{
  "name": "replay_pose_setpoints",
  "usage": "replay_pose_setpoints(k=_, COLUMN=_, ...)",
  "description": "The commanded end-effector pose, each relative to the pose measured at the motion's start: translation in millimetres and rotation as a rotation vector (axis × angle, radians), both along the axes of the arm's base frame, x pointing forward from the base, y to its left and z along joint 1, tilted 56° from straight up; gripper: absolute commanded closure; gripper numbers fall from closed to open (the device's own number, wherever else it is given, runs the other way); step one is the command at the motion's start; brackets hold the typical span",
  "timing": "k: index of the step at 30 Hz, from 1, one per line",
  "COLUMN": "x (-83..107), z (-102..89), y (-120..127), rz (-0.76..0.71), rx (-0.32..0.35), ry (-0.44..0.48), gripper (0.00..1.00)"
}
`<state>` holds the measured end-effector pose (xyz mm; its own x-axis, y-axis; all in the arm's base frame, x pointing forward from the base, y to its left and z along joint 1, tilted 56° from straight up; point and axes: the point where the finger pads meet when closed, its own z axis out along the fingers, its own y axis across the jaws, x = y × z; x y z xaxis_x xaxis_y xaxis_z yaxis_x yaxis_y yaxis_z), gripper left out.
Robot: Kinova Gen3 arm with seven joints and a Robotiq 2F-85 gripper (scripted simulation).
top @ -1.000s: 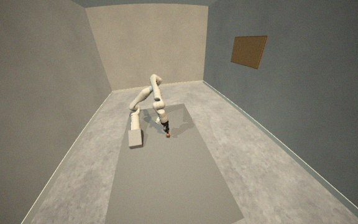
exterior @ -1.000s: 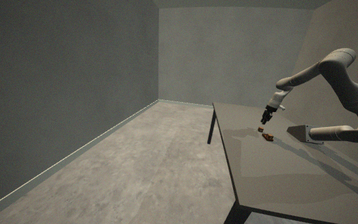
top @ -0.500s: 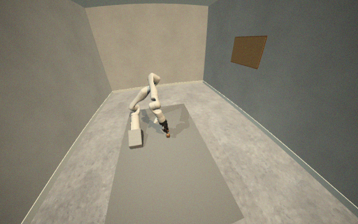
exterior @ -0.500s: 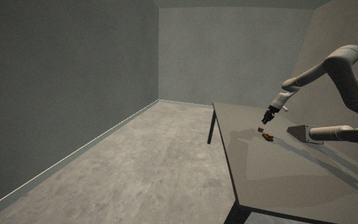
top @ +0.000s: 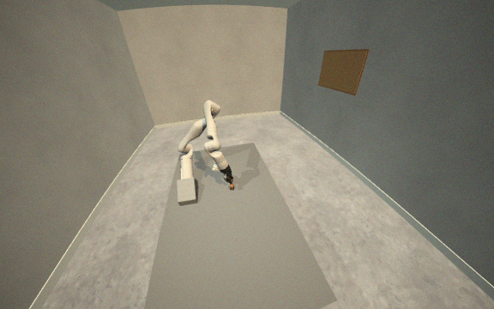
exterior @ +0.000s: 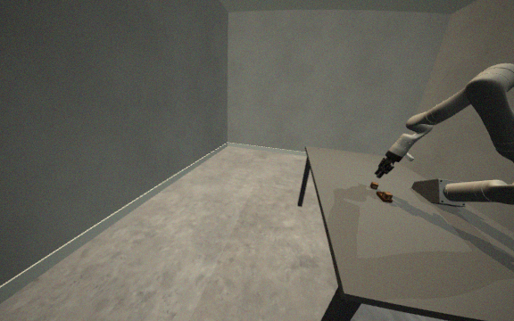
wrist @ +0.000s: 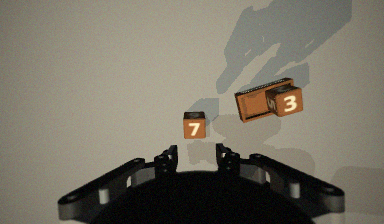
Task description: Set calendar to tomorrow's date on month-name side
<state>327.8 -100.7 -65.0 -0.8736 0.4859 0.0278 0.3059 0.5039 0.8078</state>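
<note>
A loose orange cube (wrist: 194, 125) showing a white 7 stands on the table by itself; it also shows in the exterior view (exterior: 374, 185). To its right lies the orange calendar tray (wrist: 258, 100), also visible in the exterior view (exterior: 385, 196). A second cube (wrist: 288, 102) showing a 3 sits at the tray's right end. My gripper (wrist: 196, 152) hovers above the 7 cube and apart from it, with its fingers partly open and nothing between them. It also shows in the exterior and top views (exterior: 380, 174) (top: 229, 178). The month's name is too small to read.
The arm's base block (top: 186, 190) stands on the table to the left of the cubes. The table's far edge and a leg (exterior: 303, 183) are near the tray in the exterior view. A brown board (top: 343, 70) hangs on the right wall.
</note>
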Motion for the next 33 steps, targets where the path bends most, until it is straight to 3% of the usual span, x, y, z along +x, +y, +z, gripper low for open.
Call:
replay_pose_setpoints(k=1, x=-1.4, z=0.4, y=-0.8, rz=-0.021, rx=0.0, ry=-0.008, gripper=0.52)
replay_pose_setpoints(k=33, x=-6.6, z=0.5, y=0.2, rz=-0.183, rx=-0.069, ry=-0.099, gripper=0.52)
